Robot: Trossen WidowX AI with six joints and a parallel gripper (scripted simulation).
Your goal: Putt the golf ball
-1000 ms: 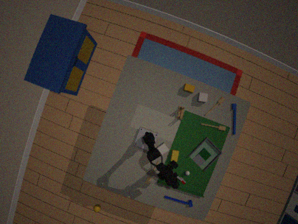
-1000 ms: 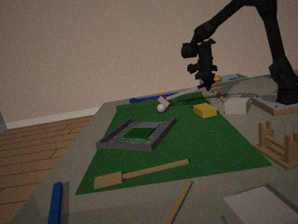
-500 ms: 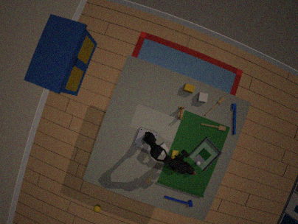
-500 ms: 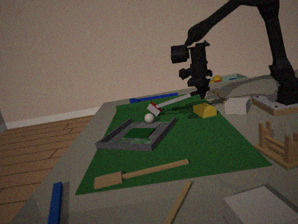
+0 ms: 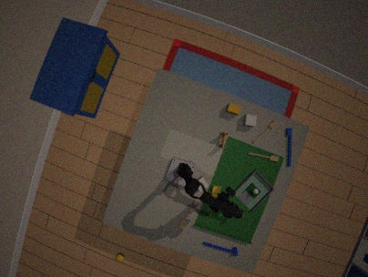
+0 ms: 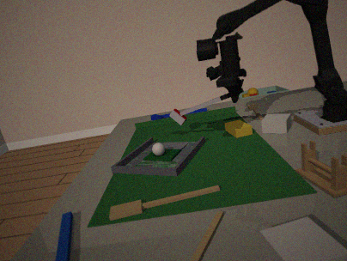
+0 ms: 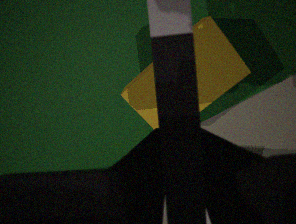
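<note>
My gripper (image 6: 234,97) is clamped nearly closed on the grip of the red putter (image 6: 198,106), holding it clear of the green mat (image 6: 240,163); its red head (image 6: 177,116) hangs at the gripper's 8 o'clock in the exterior view. The golf ball (image 6: 158,148) rests on the raised green (image 6: 165,155), inside the grey frame (image 6: 129,161). A yellow block (image 6: 238,128) lies on the mat below my gripper.

From my station: top camera looks straight down from high; exterior sits low at table height, facing the arm; wrist hugs the green mat (image 7: 60,90), common to all.
</note>
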